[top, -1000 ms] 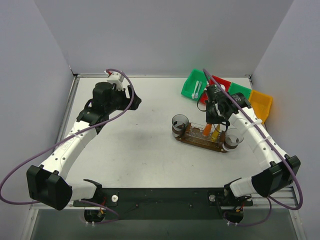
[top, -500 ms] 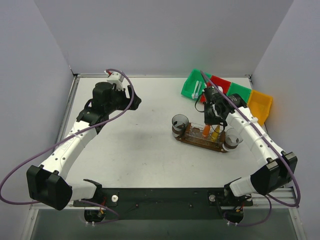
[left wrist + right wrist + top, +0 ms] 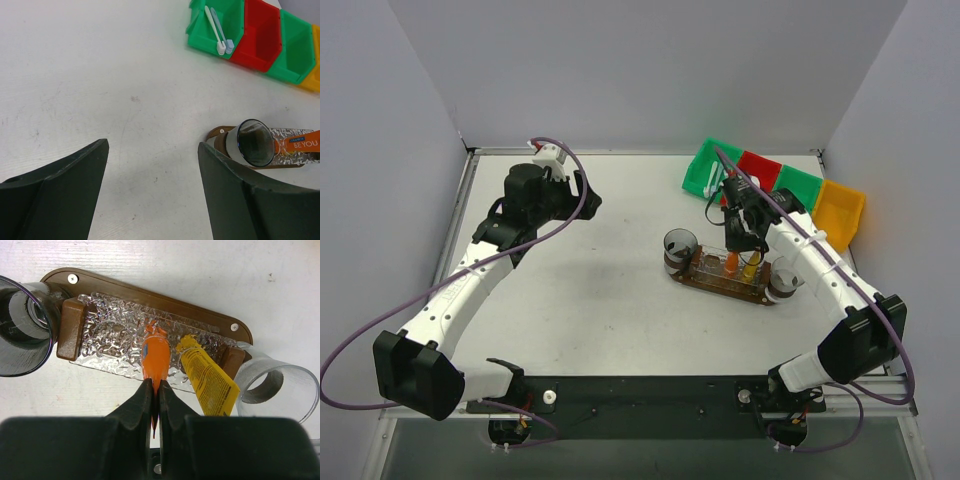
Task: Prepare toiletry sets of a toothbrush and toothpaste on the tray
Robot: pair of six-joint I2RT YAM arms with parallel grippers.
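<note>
The dark brown oval tray (image 3: 125, 287) lies right of centre on the table (image 3: 692, 280). A crinkled clear holder (image 3: 107, 332) sits on it. My right gripper (image 3: 155, 385) is shut on the flat end of an orange toothpaste tube (image 3: 156, 357) whose cap points down into the holder (image 3: 730, 263). A yellow tube (image 3: 207, 377) leans next to it. A dark cup (image 3: 20, 335) stands at the tray's left end and a clear cup (image 3: 272, 385) at its right end. My left gripper (image 3: 152, 150) is open and empty, far left (image 3: 588, 200).
Green (image 3: 710, 165), red (image 3: 757, 165), green (image 3: 800, 182) and yellow (image 3: 840, 208) bins stand in a row at the back right. A white and a grey-blue toothbrush lie in the leftmost green bin. The dark cup (image 3: 255, 142) shows in the left wrist view.
My right gripper has shifted slightly left over the tray, still holding the orange tube. The left arm has not moved.
</note>
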